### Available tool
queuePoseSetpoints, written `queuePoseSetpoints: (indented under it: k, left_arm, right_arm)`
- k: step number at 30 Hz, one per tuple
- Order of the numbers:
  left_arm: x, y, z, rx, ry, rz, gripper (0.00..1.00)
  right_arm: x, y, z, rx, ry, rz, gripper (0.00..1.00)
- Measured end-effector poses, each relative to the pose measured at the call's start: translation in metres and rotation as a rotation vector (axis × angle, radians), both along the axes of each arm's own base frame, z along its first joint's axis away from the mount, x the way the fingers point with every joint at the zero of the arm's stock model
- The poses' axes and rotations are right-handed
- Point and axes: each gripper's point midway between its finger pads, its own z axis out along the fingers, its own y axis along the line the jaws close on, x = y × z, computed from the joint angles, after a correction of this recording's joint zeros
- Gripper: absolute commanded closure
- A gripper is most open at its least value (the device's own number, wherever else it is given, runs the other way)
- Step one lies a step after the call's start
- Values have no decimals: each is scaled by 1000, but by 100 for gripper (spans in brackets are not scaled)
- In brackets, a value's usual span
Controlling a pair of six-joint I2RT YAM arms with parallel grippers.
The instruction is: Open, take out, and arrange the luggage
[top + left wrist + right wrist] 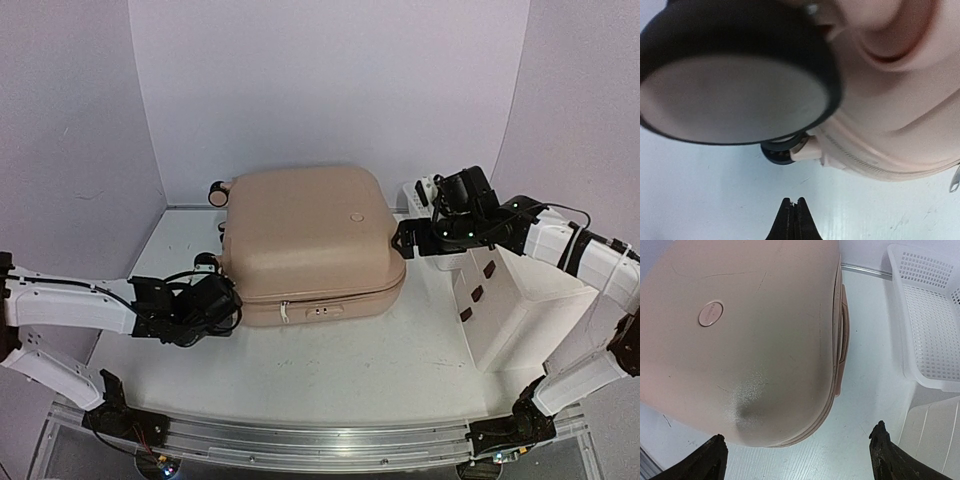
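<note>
The luggage (305,240) lies flat in the middle of the white table (380,370). It is a pale pink hard shell with its lid shut and the zipper (865,162) closed round its middle. Its wheeled end points to the left, with one black wheel (217,192) showing at the far left corner.

The left gripper (228,300) sits low at the case's near left corner. In the left wrist view its jaws are pressed together, the two dark tips (794,202) meeting in a point with nothing between them. Bare table shows between the tips and the shell, so they are near the case but apart from it. A big, blurred wheel (735,95) fills the upper left of that view, a smaller wheel (777,152) peeks from under the corner, and a metal zipper pull (954,180) hangs at the right edge.

The right gripper (405,240) is at the case's right side, up by the lid. Its jaws stand wide apart and hold nothing. In the right wrist view one finger (710,455) shows at the lower left and the other at the lower right, with the rounded corner of the lid and a strip of table between them. I can't tell whether either finger touches the shell. That view also shows a round badge (710,313) on the lid and the side handle (842,340) along the case's edge.

A white mesh basket (935,315) stands just beside the case on the right, with a white drawer cabinet (510,310) nearer the arms.
</note>
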Motion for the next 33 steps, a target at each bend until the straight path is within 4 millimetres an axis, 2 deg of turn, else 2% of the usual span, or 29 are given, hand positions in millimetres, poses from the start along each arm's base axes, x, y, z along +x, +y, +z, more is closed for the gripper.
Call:
queuePoseSetpoints:
  k: [2,4,5,7,9,11,12,14,19,25,29,33]
  left_arm:
    - [-4,12,-2,21,14,-7,94]
    - [-10,14,3,10,33,-59,72]
    - [-14,12,10,-9,37,-102,61]
    - [-24,3,31,-87,27,-200,43]
    - [-34,-7,56,-183,3,-304,32]
    - [-43,-19,68,-259,4,-381,21]
    - [-47,-26,72,-296,12,-412,21]
    - [-51,-45,68,-352,60,-454,21]
    - [-50,-88,36,-430,187,-474,22]
    - [-33,-119,11,-455,191,-465,35]
    - [-25,-147,15,-488,150,-495,44]
    - [-17,-155,17,-499,96,-480,51]
  right_arm:
    - [-1,-1,-1,-11,2,8,2]
    - [-3,-1,-3,-19,10,21,2]
    - [-5,0,-5,-21,18,30,2]
    - [-10,2,-8,-22,41,51,2]
    - [-16,3,-11,-27,61,67,2]
    - [-23,5,-9,-25,70,85,2]
    - [-27,7,-8,-18,72,97,2]
    - [-33,12,-4,-6,73,121,2]
    - [-42,23,1,5,72,157,2]
    - [-44,29,6,21,67,165,2]
    - [-45,30,6,27,69,165,2]
    - [-45,31,8,31,66,163,2]
